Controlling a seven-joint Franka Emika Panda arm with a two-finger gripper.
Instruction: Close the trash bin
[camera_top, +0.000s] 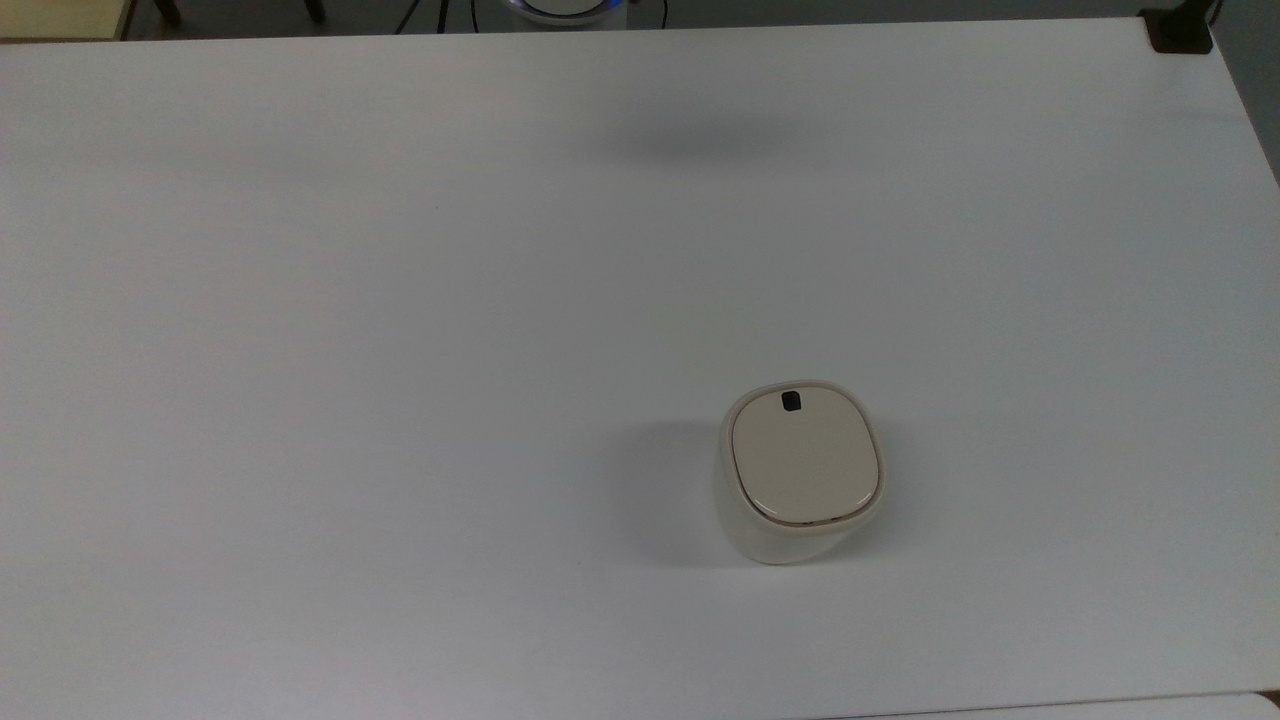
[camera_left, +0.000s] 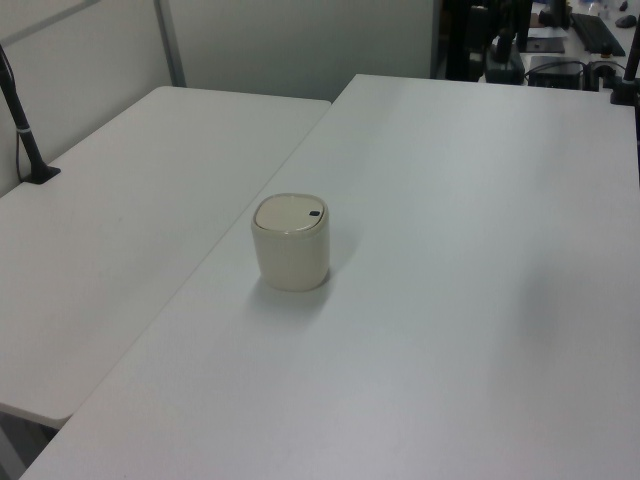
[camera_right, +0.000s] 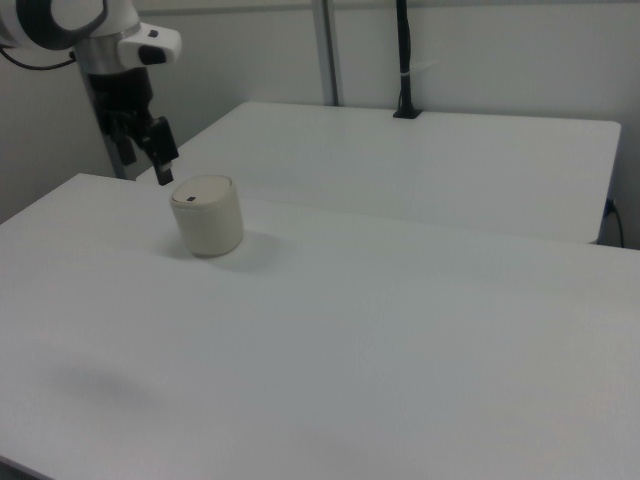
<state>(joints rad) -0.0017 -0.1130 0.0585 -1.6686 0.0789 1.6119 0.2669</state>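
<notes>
Trash bin (camera_top: 800, 475): cream plastic, smooth, rounded-square body, upright on matte white table (camera_top: 300, 400). Beige lid (camera_top: 805, 465) flat, seated flush in rim; small black square mark (camera_top: 791, 401) at lid's far edge in top view. In right view, gripper (camera_right: 145, 160) black, raised beyond bin toward right view's left, apart from it, holding nothing; finger spread: fully open.
</notes>
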